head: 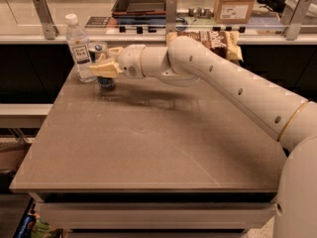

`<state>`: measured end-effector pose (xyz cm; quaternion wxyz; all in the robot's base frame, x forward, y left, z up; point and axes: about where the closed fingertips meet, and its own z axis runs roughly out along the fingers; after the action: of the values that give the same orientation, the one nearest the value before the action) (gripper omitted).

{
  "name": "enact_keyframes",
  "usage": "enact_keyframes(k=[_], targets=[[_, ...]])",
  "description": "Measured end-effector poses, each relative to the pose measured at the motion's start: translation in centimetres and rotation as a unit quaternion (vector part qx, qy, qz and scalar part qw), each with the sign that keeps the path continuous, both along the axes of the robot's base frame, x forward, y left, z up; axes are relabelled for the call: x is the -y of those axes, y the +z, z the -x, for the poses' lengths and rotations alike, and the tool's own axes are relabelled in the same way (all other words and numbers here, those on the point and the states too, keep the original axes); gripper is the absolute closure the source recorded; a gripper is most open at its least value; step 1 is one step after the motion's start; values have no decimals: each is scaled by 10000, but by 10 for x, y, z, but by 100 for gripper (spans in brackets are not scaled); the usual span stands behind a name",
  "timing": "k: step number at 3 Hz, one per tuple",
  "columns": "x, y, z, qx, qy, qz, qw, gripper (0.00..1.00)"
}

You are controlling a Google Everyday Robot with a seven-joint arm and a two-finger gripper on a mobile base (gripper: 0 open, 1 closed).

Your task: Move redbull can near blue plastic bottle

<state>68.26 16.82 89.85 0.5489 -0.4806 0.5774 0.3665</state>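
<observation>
Brown tabletop point(148, 148), fingers point(102, 69) releasing redbull can point(98, 48) beside blue plastic bottle point(79, 51), counter point(129, 36) behind

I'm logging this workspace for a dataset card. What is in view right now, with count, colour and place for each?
redbull can: one, blue and silver, back left of the table, right beside the bottle
blue plastic bottle: one, clear with white cap and label, back left corner of the table
table: one, grey-brown top, fills the middle
snack bag: one, brown, at the table's far edge behind the arm
cardboard box: one, brown, on the counter behind, upper right
tray: one, dark with orange rim, counter behind, top middle
metal posts: three, grey, along the counter
arm: one, white, reaching from lower right to the can
tool: one, yellowish, at the can's middle
</observation>
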Motion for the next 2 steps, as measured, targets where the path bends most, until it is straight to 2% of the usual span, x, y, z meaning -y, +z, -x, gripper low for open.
enact_keyframes(k=[2], targets=[[-5,0,2,-3,43,-4,10000,12]])
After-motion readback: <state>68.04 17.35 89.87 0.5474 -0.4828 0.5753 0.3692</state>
